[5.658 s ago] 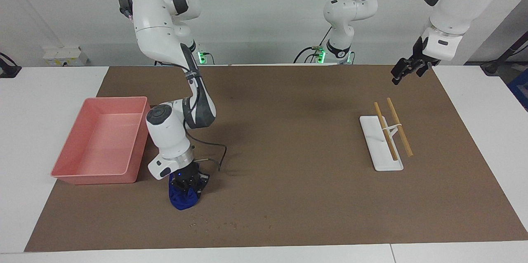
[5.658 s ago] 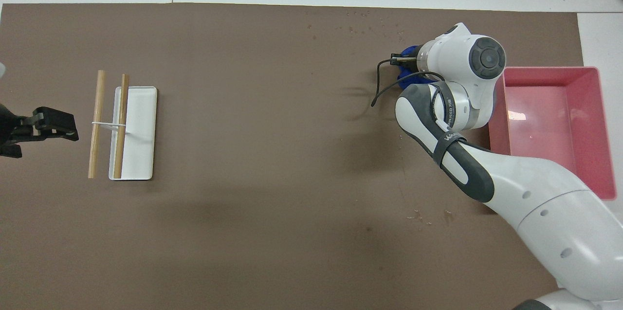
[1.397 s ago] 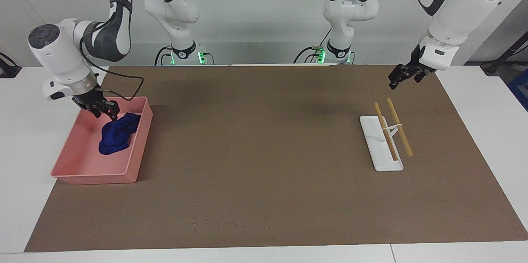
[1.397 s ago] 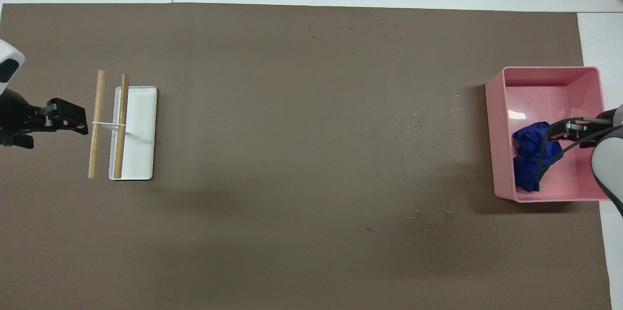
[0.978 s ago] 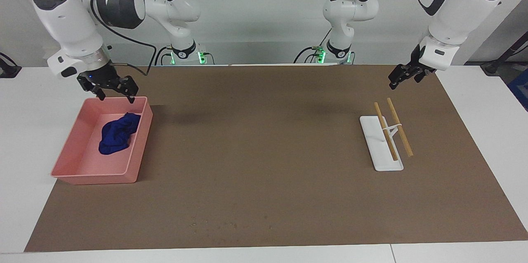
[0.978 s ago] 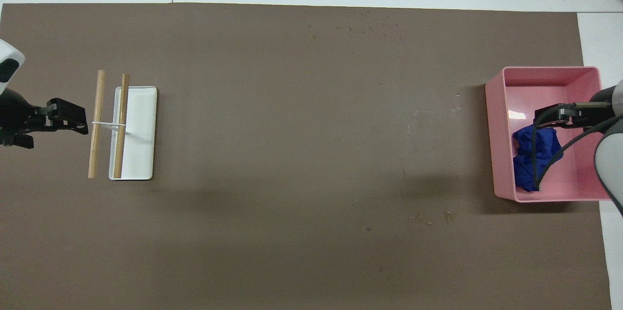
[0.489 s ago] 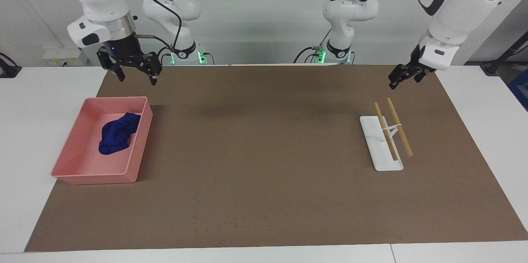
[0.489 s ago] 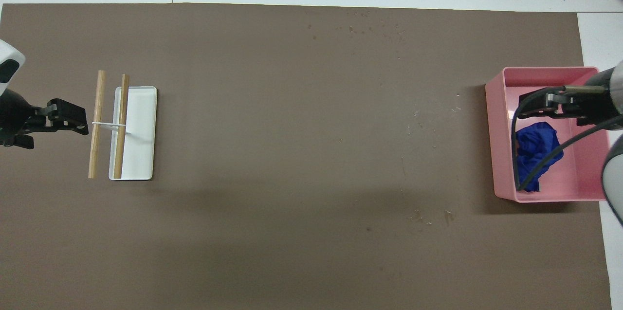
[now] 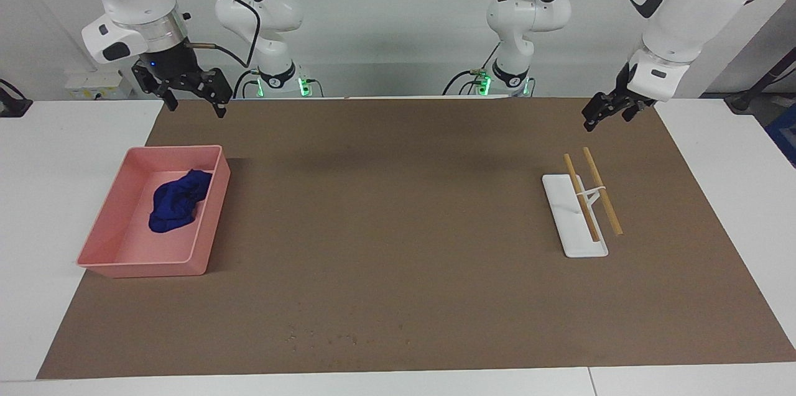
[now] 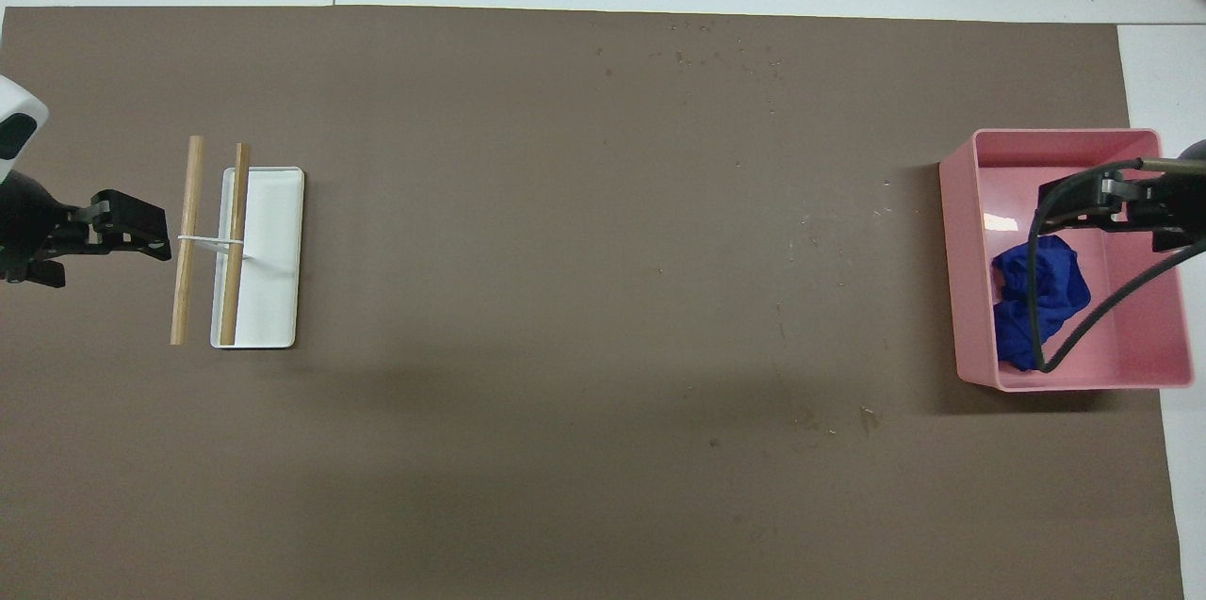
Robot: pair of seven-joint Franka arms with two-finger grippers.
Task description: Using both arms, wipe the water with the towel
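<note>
A crumpled blue towel [image 9: 179,199] lies in the pink tray [image 9: 111,232] at the right arm's end of the counter. The right end effector [image 9: 191,91] hangs above the tray, fingers spread, empty. The left end effector [image 9: 602,111] waits open over the mat [image 9: 398,228] near the white stand [image 9: 573,216].

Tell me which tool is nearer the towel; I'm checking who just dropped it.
Right. The right tool hangs open above the pink tray holding the towel; the left tool, open, waits over the mat's other end.
</note>
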